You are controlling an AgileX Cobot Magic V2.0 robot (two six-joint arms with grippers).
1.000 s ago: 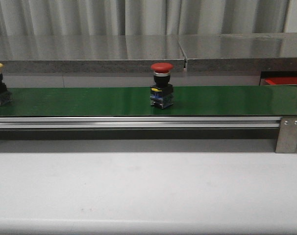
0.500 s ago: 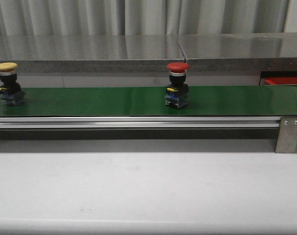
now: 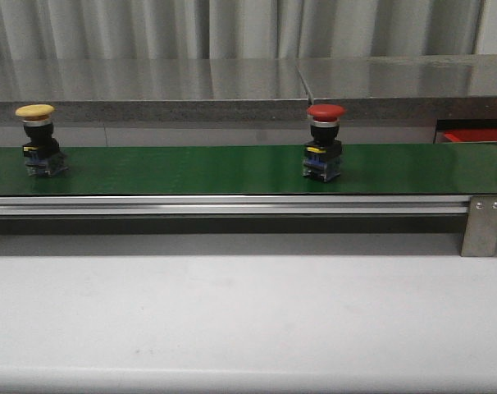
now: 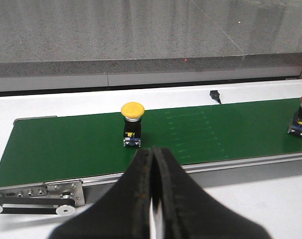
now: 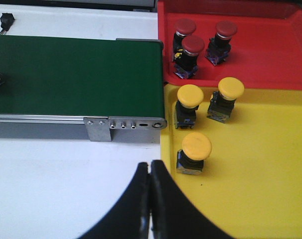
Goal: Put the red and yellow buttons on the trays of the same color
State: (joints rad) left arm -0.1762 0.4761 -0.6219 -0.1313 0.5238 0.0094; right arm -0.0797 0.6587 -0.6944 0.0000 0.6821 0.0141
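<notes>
A: Belt (image 3: pixel 191 168) first, from the left: what rides on it?

B: Green conveyor, and at its left end stands a yellow button (image 3: pixel 38 139), upright. The left gripper (image 4: pixel 152 158) hangs just on the near side of that belt, in line with the button, its fingers pressed together and holding nothing.

A: And further right?

B: A red button (image 3: pixel 324 142) stands right of centre, well apart from the yellow one. At the belt's right end sit the trays: the red tray (image 5: pixel 270 50) on the far side with three red buttons in it, the yellow tray (image 5: pixel 270 164) on the near side with three yellow ones. The right gripper (image 5: pixel 151 172) hovers near the belt end, beside the yellow tray's edge, also closed and empty.

A: What might go wrong?

B: Both grippers would have to open before any grasp. If the belt is running, a late descent could strike a mushroom cap and topple the button, or the red one could reach the belt end unpicked. The trays touch, so a careless release near the shared border could land a button on the wrong colour, or knock those already standing there
</notes>
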